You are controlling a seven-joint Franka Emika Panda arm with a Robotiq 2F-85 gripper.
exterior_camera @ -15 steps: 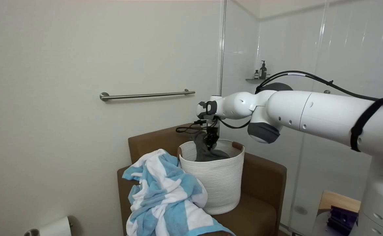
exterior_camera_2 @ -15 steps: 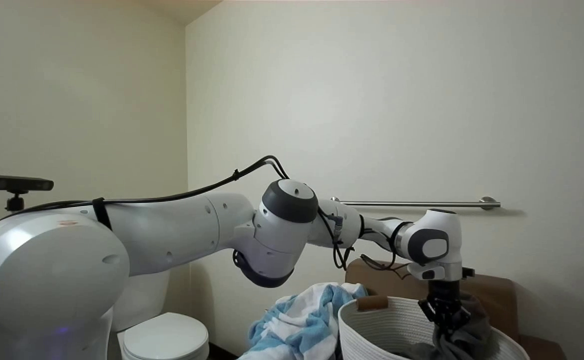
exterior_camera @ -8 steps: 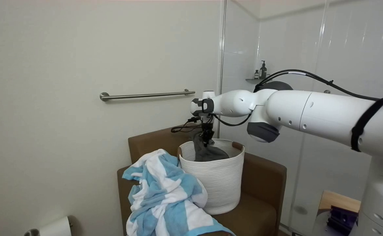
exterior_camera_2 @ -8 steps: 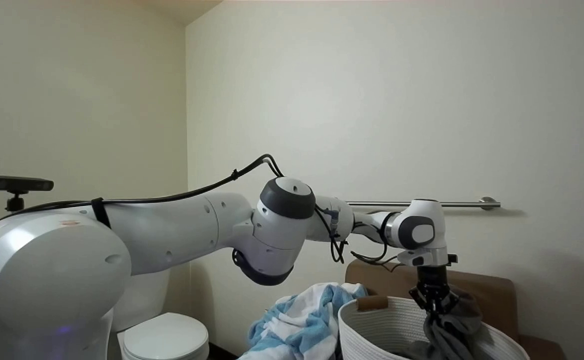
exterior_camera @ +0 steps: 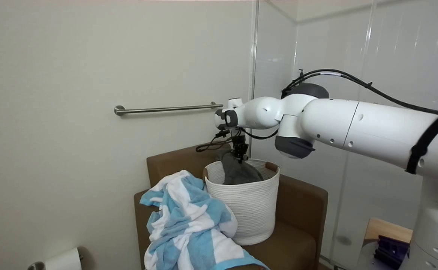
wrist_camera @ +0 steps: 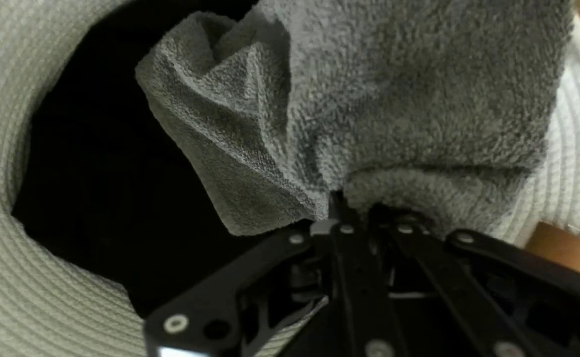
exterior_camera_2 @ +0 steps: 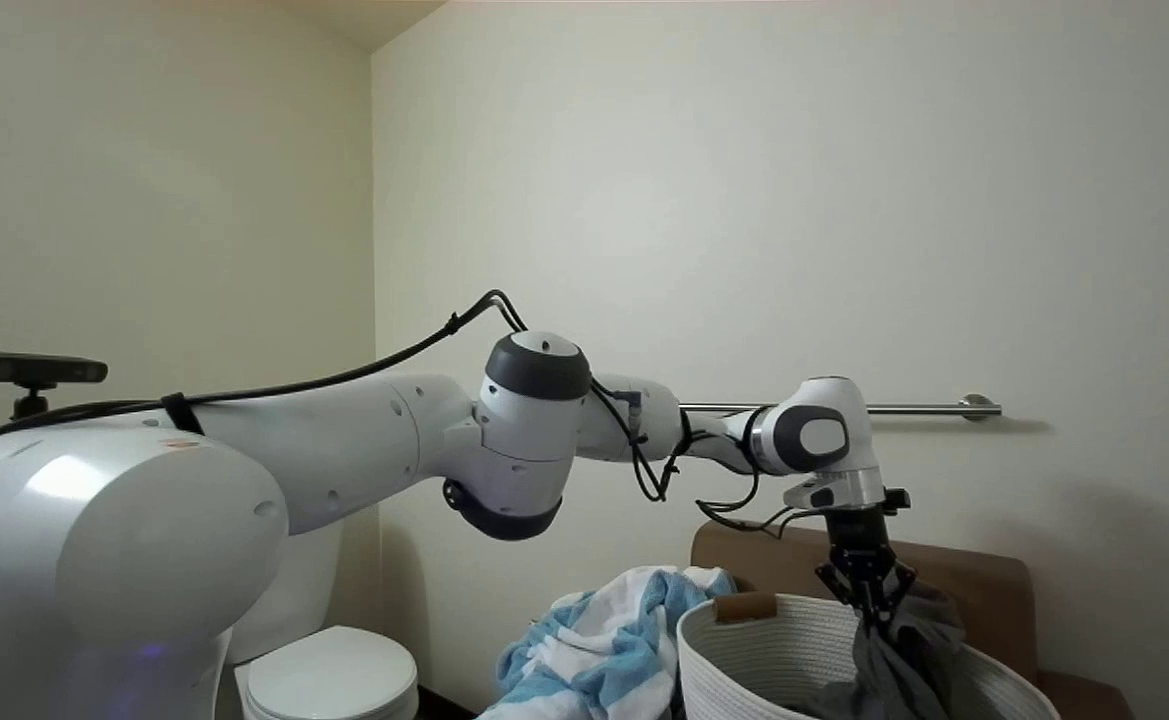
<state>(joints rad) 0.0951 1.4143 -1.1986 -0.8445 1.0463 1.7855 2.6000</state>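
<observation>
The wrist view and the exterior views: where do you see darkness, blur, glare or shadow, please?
In the wrist view, the basket has a nearly black area inside, the claw is slightly blurred, but the gray cloth shows texture; in an exterior view, glare whitens the arm's shoulder; in both exterior views, the towel bar throws a soft shadow.

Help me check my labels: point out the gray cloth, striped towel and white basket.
Gray cloth (wrist_camera: 394,109): wrist view, on its broad fuzzy face.
Striped towel (exterior_camera: 192,223): in an exterior view, middle of the crumpled heap.
White basket (exterior_camera: 254,212): in an exterior view, on its ribbed outer wall.
</observation>
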